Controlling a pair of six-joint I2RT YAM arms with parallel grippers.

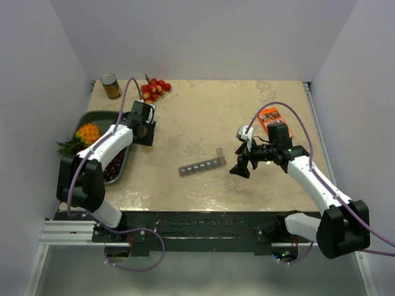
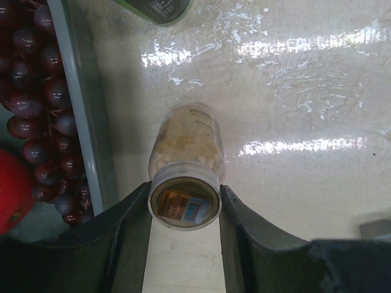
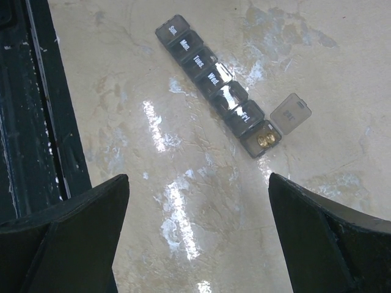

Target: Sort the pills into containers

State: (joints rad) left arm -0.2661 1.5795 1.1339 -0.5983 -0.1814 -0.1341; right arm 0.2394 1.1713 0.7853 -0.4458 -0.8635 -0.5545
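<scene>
Bright, even light falls from overhead, and the shadows under the arms (image 1: 111, 145) are soft. Ahead and right of the left claw (image 2: 184, 204), white glare streaks cross the glossy table (image 2: 305, 201). The bottle (image 2: 186, 137) between its fingers (image 2: 131, 244) is sharp near the claw and softer farther out. The grapes (image 2: 36, 91) left of the claw are dim. The fingers are dark and blurred. Ahead of the right claw (image 3: 198, 183), glare patches smear the table, yet the strip (image 3: 214, 79) beyond is crisp and its labels are readable.

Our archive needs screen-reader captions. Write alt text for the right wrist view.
A dark-grey pill organizer lies diagonally on a glossy beige table, its end compartment open with yellowish pills inside. The wide-open jaws frame the bottom corners.
</scene>
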